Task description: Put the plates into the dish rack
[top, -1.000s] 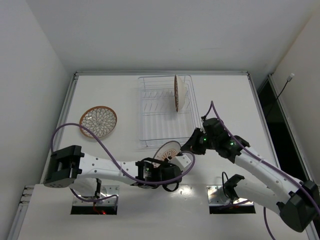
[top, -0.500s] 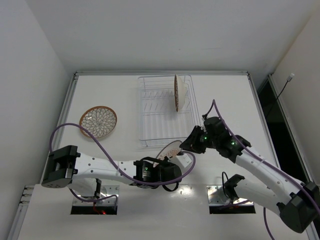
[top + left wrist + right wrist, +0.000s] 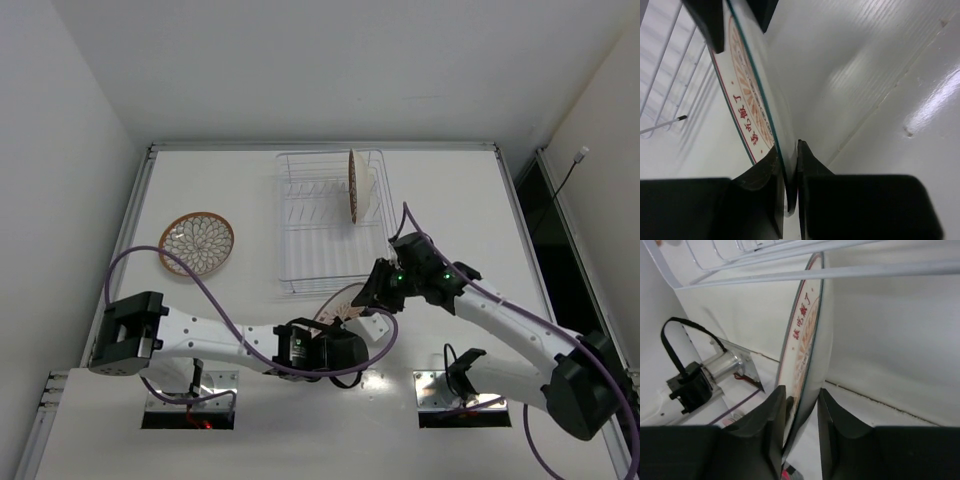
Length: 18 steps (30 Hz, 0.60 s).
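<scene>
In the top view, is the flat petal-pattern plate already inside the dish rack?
No, the petal-pattern plate lies flat on the table, apart from the dish rack and to its left.

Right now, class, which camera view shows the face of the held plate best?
The left wrist view: the plate turns its orange pattern and red lettering toward that camera. The right wrist view sees it nearly edge-on, with only a sliver of lettering. The top view shows just a small, partly hidden piece.

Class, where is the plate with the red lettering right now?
In the top view the lettered plate is held tilted between the left tool and right tool, just off the dish rack's near edge.
</scene>
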Tool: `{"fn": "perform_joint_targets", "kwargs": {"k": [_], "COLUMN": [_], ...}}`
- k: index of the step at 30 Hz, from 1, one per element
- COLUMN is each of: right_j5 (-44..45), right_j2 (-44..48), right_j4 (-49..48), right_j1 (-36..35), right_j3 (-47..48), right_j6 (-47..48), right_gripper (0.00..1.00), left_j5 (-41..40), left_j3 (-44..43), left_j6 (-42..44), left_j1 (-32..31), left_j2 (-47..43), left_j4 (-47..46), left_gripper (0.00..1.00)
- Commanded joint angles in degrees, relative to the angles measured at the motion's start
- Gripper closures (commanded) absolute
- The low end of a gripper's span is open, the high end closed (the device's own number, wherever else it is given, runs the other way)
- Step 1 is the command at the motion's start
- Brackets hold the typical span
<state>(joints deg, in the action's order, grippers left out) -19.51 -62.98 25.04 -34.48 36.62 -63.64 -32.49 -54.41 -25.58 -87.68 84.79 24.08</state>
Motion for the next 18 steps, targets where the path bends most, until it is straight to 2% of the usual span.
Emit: {"fn": "perform_joint_targets", "kwargs": {"k": [1, 4, 9, 12, 15, 17, 18], "right_j5": [-2.8, -2.3, -1.8, -1.8, -1.8, -1.8, -1.8], "right_j2": [-0.2, -0.2, 0.3, 0.9, 2.1, 2.6, 2.6], "right_j4": [-4.1, -4.1, -3.0, -2.4, -1.8, -1.1, -0.5], "right_j1": [-0.8, -0.8, -0.8, -0.8, -0.8, -0.8, -0.8], "right_j3": [0.9, 0.4, 1.0, 1.0, 1.5, 1.5, 2.0], "right_j6": [0.0, 0.0, 0.5, 0.5, 1.1, 1.7, 2.2], "right_gripper": [0.83, 1.00, 1.00, 1.00, 1.00, 1.00, 1.00], "left_j5": [4.5, 4.5, 3.9, 3.9, 3.9, 4.4, 4.5], "left_j3": [-1.4, -1.4, -1.4, -2.6, -3.8, -4.4, -4.4], "left_j6": [-2.6, -2.6, -2.6, -2.6, -3.9, -4.4, -4.4], "left_j1": [-1.0, -1.0, -1.0, -1.0, -2.1, -2.1, -2.8], "left_j2": [1.0, 0.5, 1.0, 1.0, 1.5, 1.0, 1.0], "left_j4": [-2.6, -2.6, -2.0, -0.9, 0.5, 1.8, 1.8], "left_gripper": [1.00, 1.00, 0.98, 0.85, 0.80, 0.70, 0.70]}}
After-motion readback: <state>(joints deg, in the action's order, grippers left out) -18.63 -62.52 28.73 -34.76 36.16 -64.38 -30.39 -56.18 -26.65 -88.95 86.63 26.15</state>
